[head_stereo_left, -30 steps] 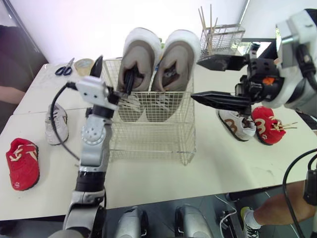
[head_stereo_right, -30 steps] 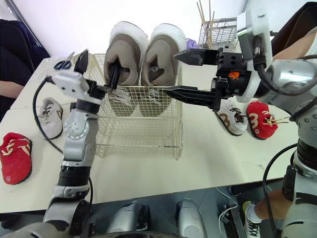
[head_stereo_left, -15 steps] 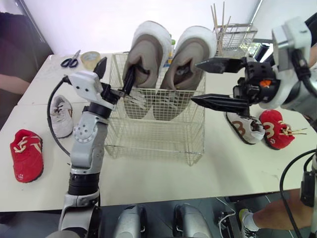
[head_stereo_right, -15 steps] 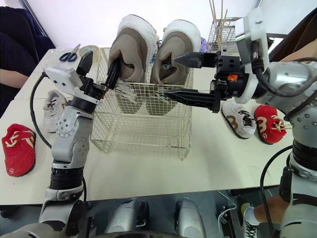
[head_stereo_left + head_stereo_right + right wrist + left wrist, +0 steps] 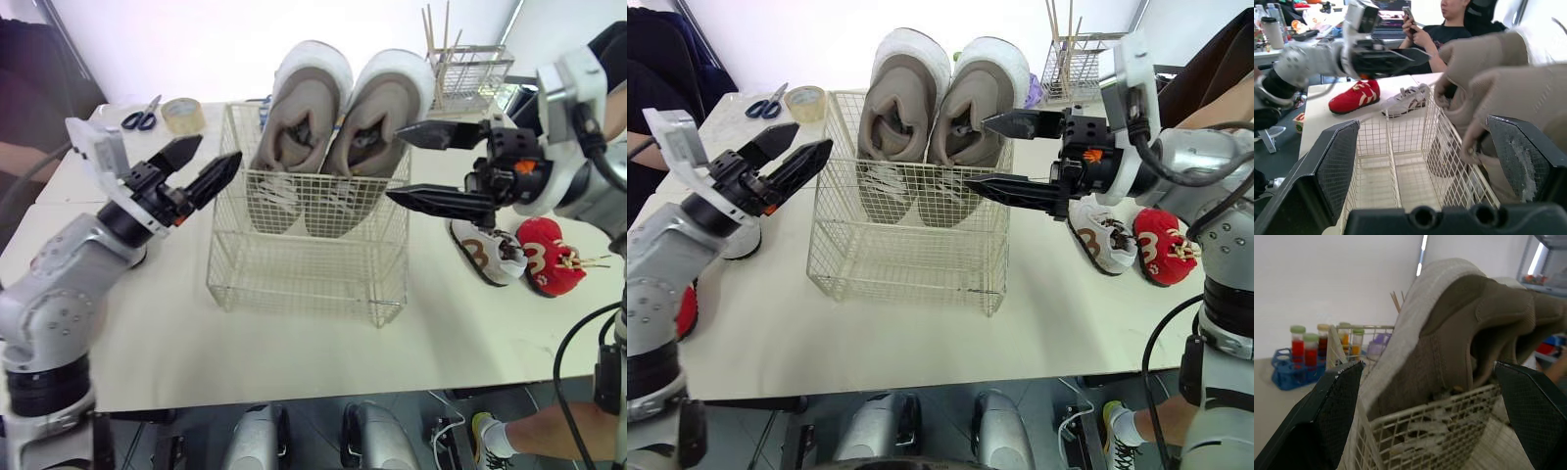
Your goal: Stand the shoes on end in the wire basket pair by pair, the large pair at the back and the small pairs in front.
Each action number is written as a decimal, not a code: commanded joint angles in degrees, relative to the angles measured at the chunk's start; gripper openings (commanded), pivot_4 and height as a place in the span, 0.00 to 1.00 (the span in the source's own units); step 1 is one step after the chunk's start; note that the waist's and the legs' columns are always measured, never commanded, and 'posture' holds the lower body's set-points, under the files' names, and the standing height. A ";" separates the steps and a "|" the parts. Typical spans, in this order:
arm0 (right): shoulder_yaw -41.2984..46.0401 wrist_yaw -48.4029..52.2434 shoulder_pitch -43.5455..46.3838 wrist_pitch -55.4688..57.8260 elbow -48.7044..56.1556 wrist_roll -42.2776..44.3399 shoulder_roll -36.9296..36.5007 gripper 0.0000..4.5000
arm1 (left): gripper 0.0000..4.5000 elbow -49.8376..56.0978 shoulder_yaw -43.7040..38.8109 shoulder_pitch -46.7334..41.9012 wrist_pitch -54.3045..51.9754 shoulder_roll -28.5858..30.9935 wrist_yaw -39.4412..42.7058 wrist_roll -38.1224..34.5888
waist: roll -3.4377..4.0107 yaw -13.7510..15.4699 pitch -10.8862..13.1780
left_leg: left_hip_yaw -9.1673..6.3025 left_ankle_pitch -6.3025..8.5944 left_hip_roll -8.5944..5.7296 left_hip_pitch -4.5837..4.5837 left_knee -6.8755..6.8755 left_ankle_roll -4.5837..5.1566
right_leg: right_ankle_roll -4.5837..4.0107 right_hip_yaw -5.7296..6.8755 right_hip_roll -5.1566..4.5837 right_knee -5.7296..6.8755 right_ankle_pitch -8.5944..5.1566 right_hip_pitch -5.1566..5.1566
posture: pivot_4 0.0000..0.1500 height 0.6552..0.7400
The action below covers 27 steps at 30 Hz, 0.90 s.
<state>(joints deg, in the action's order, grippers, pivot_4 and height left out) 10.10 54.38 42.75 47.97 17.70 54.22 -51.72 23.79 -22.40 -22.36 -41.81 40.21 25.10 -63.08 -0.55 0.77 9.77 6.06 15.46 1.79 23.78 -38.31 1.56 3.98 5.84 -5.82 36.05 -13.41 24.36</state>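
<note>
Left eye view first. The large beige pair (image 5: 343, 127) is already standing on end at the back of the wire basket (image 5: 304, 284), toes down and heels poking up over the rim. So step one looks done, and the front half of the basket is bare. A white-and-brown small shoe (image 5: 480, 250) and a red small shoe (image 5: 544, 257) lie side by side on the desk (image 5: 294, 352), off to the robot's right of the basket. The left end effector (image 5: 199, 164) hangs in the air just off the basket's left rim, spread wide with nothing in it. The right end effector (image 5: 395, 163) is up by the right rim near the right-hand big shoe. It's also gaping and empty, up clear of the two small shoes rather than down at them.

Right eye view: same story, plus something pale tucked behind the left forearm. Probably another small shoe, but it's mostly hidden so don't quote me.

Left wrist view: both fingers sit far apart, with the big shoe and basket rim between them, not touched.

Right wrist view: fingers wide here too, looking across the empty front of the basket. Beyond it, another red shoe (image 5: 1354, 95) and a pale grey shoe (image 5: 1403, 100) lie on the desk on the far side. As I read it, both small pairs are left to load.
</note>
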 commanded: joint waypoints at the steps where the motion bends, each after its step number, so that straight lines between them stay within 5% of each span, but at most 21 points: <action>1: 4.43 -0.67 -0.89 -0.38 0.22 -0.70 -2.61 1.00 | 0.99 -2.06 -4.03 -0.32 -7.07 6.15 5.21 -9.74 | -0.04 -0.04 0.10 | 0.00 0.00 0.00 0.01 0.00 0.00 | 0.00 0.00 0.00 -0.01 0.00 0.00 | 1.00 1.00; 10: 14.95 -8.50 -9.69 6.26 3.09 -0.78 -9.02 1.00 | 0.99 -9.46 -0.88 -8.14 -13.29 16.33 20.86 -12.71 | 0.00 0.15 0.28 | 0.00 -0.03 0.00 0.14 0.01 -0.07 | -0.05 0.02 0.00 -0.04 -0.04 0.12 | 1.00 1.00; 16: 21.68 -18.04 -22.36 12.47 7.84 -5.44 -10.57 1.00 | 0.99 -11.01 7.51 -14.95 -13.59 13.24 27.83 -9.07 | -0.02 0.02 0.28 | 0.02 -0.03 -0.01 0.20 0.01 -0.07 | -0.01 0.01 0.00 -0.08 -0.02 0.13 | 1.00 1.00; 27: 29.04 -30.75 -42.48 13.22 18.03 -11.97 2.55 1.00 | 0.99 -14.49 12.65 -20.54 -13.79 6.75 32.81 -4.47 | -0.04 -0.02 0.31 | -0.08 -0.12 0.04 0.24 0.06 -0.21 | 0.12 -0.04 0.17 -0.02 -0.07 0.19 | 1.00 1.00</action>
<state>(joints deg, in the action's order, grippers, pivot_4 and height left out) 37.09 24.35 1.17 62.86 34.09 43.22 -50.04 8.59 -9.65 -41.46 -55.79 46.93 57.35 -67.94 -0.59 0.75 10.08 5.97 15.33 1.83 24.01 -38.25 1.35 4.10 5.80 -5.65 36.04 -13.48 24.54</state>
